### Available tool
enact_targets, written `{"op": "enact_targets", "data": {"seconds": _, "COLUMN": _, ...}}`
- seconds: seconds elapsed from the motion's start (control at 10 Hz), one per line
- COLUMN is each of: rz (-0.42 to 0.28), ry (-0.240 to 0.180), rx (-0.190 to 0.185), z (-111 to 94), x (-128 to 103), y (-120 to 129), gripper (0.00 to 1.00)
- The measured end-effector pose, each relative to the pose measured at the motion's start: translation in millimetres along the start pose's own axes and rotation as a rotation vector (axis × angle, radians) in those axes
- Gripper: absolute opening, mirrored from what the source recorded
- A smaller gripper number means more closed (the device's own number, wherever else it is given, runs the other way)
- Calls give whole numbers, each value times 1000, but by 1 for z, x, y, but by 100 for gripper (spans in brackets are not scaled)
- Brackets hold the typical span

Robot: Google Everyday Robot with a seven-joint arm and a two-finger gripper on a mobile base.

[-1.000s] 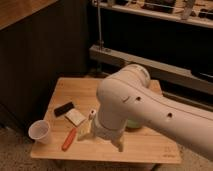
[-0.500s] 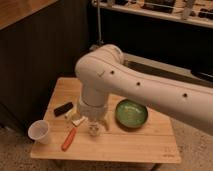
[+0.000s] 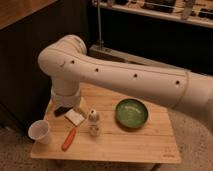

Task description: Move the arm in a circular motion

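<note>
Arm (image 3: 115,75) spans from the right edge to its elbow at upper left of view, then drops toward the tabletop (image 3: 150,145). End effector (image 3: 67,111) sits well above the tabletop, below the elbow, well away from the green bowl (image 3: 131,113); can't tell how wide it is.

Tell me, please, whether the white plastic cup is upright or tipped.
Upright: the cup stands on its base, mouth upward; the gripper of the cream-white arm hangs well away from the round green bowl.
</note>
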Motion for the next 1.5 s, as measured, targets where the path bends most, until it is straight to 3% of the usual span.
{"op": "enact_targets", "data": {"seconds": 0.2, "rz": 7, "ry": 7, "rx": 13, "z": -2, "x": 43, "y": -2, "gripper": 80}}
{"op": "enact_targets", "data": {"seconds": 0.4, "rz": 46, "ry": 5, "rx": 26, "z": -6, "x": 71, "y": 19, "gripper": 80}}
{"op": "enact_targets", "data": {"seconds": 0.6, "rz": 82, "ry": 2, "rx": 27, "z": -11, "x": 91, "y": 46, "gripper": 80}}
{"op": "enact_targets", "data": {"seconds": 1.0, "rz": 119, "ry": 7, "rx": 47, "z": -14, "x": 125, "y": 53, "gripper": 80}}
{"op": "enact_targets", "data": {"seconds": 1.5, "rz": 194, "ry": 11, "rx": 72, "z": -20, "x": 170, "y": 112, "gripper": 80}}
